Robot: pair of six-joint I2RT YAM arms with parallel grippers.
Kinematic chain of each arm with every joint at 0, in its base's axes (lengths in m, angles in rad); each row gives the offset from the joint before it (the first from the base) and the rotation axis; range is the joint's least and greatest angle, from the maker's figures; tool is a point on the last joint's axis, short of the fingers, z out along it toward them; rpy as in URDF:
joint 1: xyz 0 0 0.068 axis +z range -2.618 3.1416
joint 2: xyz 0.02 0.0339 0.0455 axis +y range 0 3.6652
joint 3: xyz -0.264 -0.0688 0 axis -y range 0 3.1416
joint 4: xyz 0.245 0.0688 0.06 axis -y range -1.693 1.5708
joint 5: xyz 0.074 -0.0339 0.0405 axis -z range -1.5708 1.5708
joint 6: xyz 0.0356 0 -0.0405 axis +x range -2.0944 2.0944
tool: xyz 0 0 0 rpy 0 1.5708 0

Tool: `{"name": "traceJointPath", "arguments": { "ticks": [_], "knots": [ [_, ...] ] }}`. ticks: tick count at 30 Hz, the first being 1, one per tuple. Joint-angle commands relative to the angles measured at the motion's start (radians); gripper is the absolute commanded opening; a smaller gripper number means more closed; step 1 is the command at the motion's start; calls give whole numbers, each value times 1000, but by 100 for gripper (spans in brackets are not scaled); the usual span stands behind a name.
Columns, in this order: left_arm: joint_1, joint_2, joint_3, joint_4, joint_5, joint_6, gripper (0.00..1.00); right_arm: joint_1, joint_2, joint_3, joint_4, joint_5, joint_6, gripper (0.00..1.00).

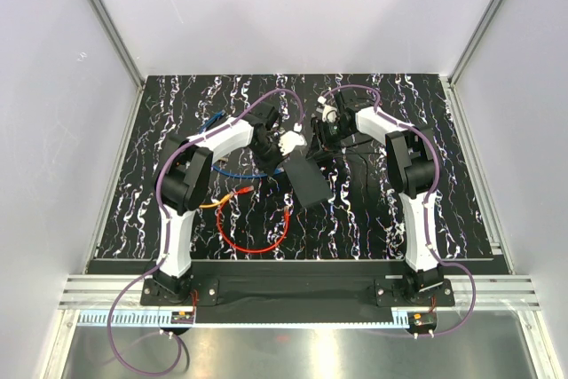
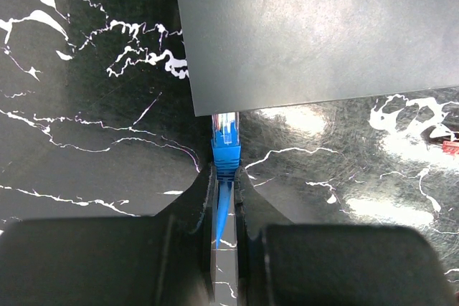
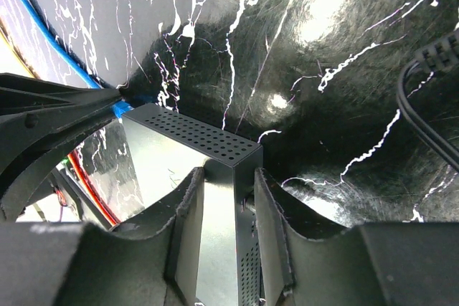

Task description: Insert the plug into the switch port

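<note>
The flat matte black box [image 1: 307, 181] lies tilted at the table's middle. My right gripper [image 3: 229, 177] is part open around one thin edge of the box [image 3: 215, 213], beside its perforated side. My left gripper [image 2: 226, 173] is shut on the blue plug [image 2: 226, 150]. The plug's clear tip [image 2: 224, 121] meets the near edge of the box [image 2: 323, 41], close to its left corner. The switch port itself is hidden under that edge. In the top view the left gripper [image 1: 282, 144] and the right gripper [image 1: 321, 132] stand close together at the box's far end.
The blue cable [image 1: 232, 170] trails left from the plug and also shows in the right wrist view [image 3: 57, 48]. A red cable loop [image 1: 253, 239] and an orange lead [image 1: 222, 202] lie in front. A thin black cord [image 3: 423, 105] runs at the right.
</note>
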State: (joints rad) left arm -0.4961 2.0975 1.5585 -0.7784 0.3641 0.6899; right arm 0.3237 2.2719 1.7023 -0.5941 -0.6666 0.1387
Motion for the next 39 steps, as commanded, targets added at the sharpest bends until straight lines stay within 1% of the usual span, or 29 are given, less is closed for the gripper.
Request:
{"name": "traceJointPath", "arguments": {
  "ticks": [1, 9, 17, 21, 28, 33, 39],
  "knots": [
    [-16, -25, 46, 61, 10, -21, 0, 34, 8, -9, 17, -70, 36, 38],
    [-41, 12, 83, -4, 38, -32, 0, 34, -3, -29, 48, -82, 81, 35],
    [-39, 39, 121, -16, -16, -115, 0, 34, -17, -50, 65, -77, 85, 35],
    [-36, 41, 126, -2, -28, -136, 0, 34, -18, -50, 60, -71, 79, 35],
    [-27, -5, 97, 54, -24, -153, 0, 35, -20, -44, 59, -59, 75, 36],
    [-27, -39, 84, 82, -4, -152, 0, 34, -18, -44, 57, -64, 76, 36],
    [-32, -37, 80, 110, 32, -142, 0, 34, -17, -47, 80, -102, 94, 36]
  ]
}}
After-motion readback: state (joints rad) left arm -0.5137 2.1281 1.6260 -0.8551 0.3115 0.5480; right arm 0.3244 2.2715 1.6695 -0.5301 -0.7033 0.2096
